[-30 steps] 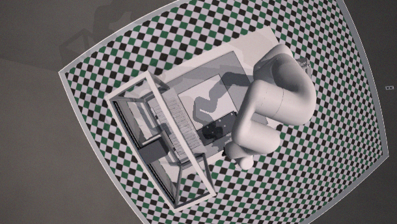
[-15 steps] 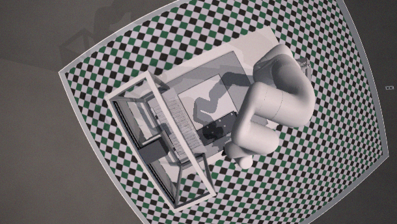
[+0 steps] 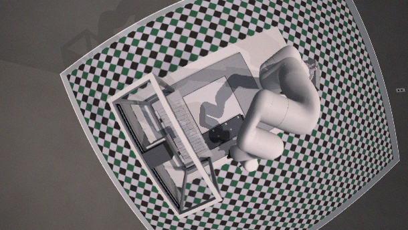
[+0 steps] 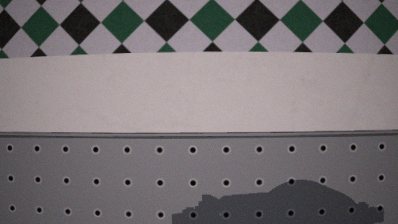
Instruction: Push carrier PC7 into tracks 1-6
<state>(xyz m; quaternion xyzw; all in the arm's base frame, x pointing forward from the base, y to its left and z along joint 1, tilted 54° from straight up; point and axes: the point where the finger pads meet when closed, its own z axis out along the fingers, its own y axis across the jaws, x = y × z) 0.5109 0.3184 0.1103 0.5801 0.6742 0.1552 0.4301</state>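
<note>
Your gripper (image 3: 219, 134) hangs with fingers spread wide, pinching nothing, over the perforated plate (image 4: 125, 165) beside the loading rails (image 3: 187, 128)

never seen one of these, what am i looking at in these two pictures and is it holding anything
The big white jointed thing is a robot arm, seen from a camera overhead. It stands on a pale table over a checkered floor. Beside it is a framed cage with a strip of loading rails, and a dark block, probably the carrier, just outside the frame. The second picture comes from a camera on the arm's wrist, looking down at a grey plate with holes, the pale table edge and the floor. The claw itself is not visible; it is open and holds nothing.
</note>
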